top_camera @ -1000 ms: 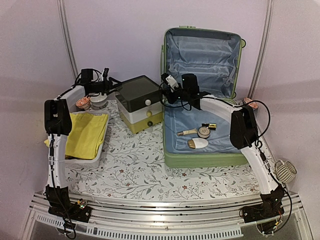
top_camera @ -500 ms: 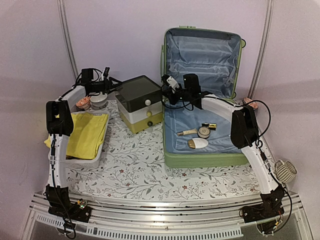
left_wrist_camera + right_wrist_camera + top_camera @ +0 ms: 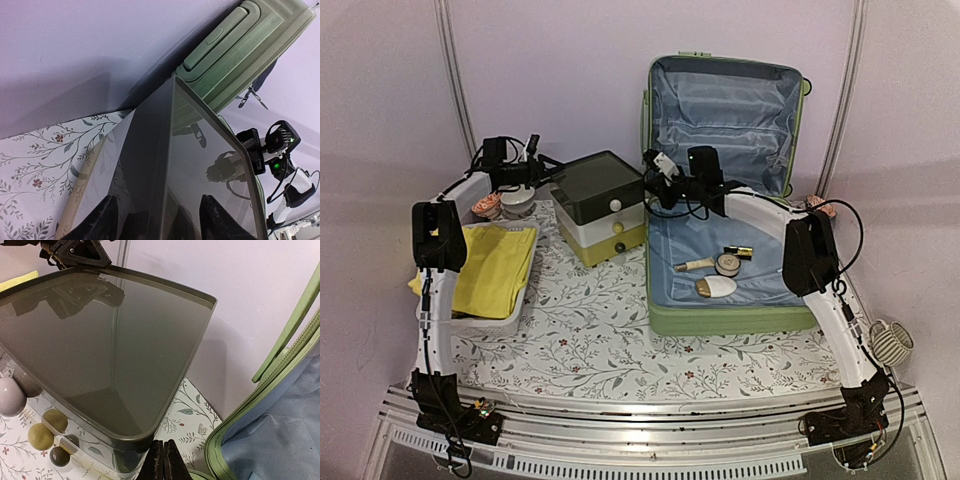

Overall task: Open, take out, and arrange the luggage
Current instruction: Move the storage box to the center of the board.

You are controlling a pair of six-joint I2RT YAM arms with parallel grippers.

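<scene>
The luggage (image 3: 720, 312), a light-green hard-shell case, lies open at the right with its lid standing against the back wall; its blue lining (image 3: 280, 440) and ribbed shell (image 3: 240, 45) also show. Beside it stands a drawer box with a dark lid (image 3: 598, 183). My left gripper (image 3: 545, 172) is open at the lid's left corner, its fingers (image 3: 107, 220) astride the lid's edge (image 3: 172, 150); whether they touch it does not show. My right gripper (image 3: 162, 462) is shut and empty, just off the lid's right corner (image 3: 135, 435), between box and case (image 3: 650, 195).
Several small cosmetic items, among them a white oval (image 3: 717, 287) and a round compact (image 3: 727, 264), lie in the case's lower half. A white basket (image 3: 470, 320) with a yellow cloth (image 3: 498, 265) stands at the left. Small bowls (image 3: 515, 203) sit behind it.
The right wrist has edged a little to the right. The left fingers stand slightly closer together. The box and case have not moved.
</scene>
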